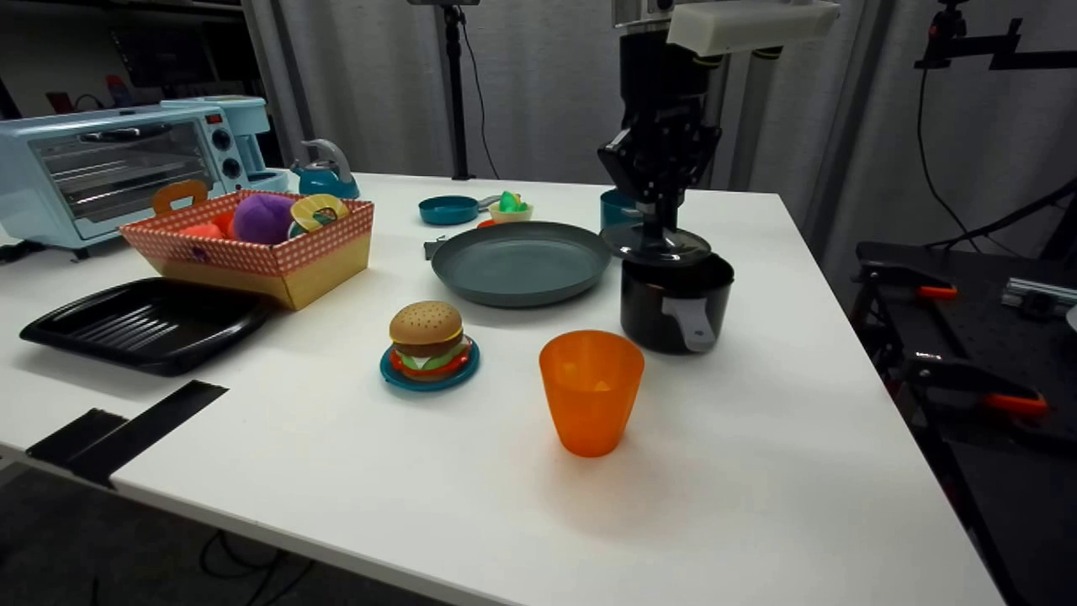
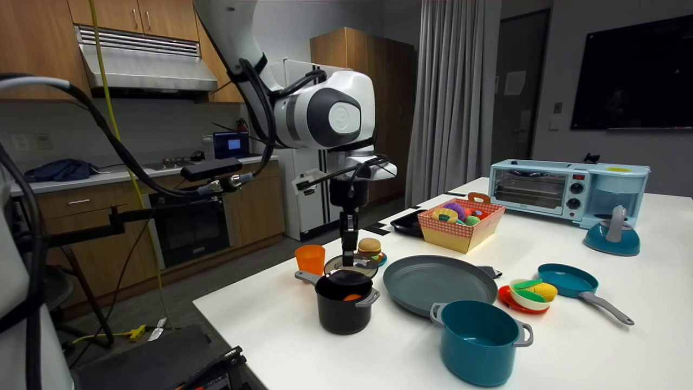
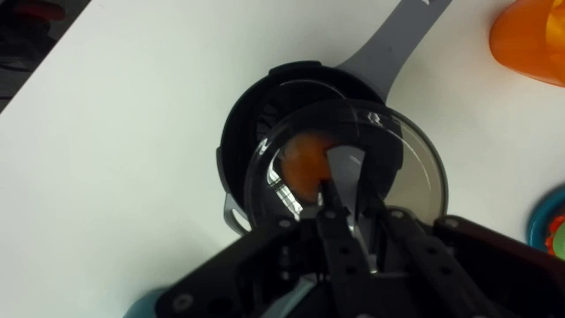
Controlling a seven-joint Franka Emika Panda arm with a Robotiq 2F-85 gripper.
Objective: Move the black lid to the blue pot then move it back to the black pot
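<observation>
The black lid [image 1: 629, 241] is see-through with a dark rim and a grey knob [image 3: 346, 165]. My gripper [image 3: 346, 190] is shut on that knob and holds the lid just above the black pot [image 1: 673, 307]. The lid is off-centre: in the wrist view its clear edge [image 3: 419, 176] overhangs the pot's rim. Whether it touches the rim, I cannot tell. The black pot [image 2: 344, 314] is open, with a long grey handle, a small loop handle and an orange item [image 2: 352, 297] inside. The blue pot [image 2: 479, 346] stands uncovered beside the grey plate and is partly hidden in an exterior view [image 1: 617, 209].
An orange cup [image 1: 591, 391] and a burger on a teal saucer [image 1: 427, 345] stand near the black pot. The large grey plate [image 2: 438, 284] lies beside the pots. A basket [image 2: 460, 230], a teal pan [image 2: 568, 279], a bowl of toy food [image 2: 530, 295] and a toaster oven [image 2: 541, 187] are farther off.
</observation>
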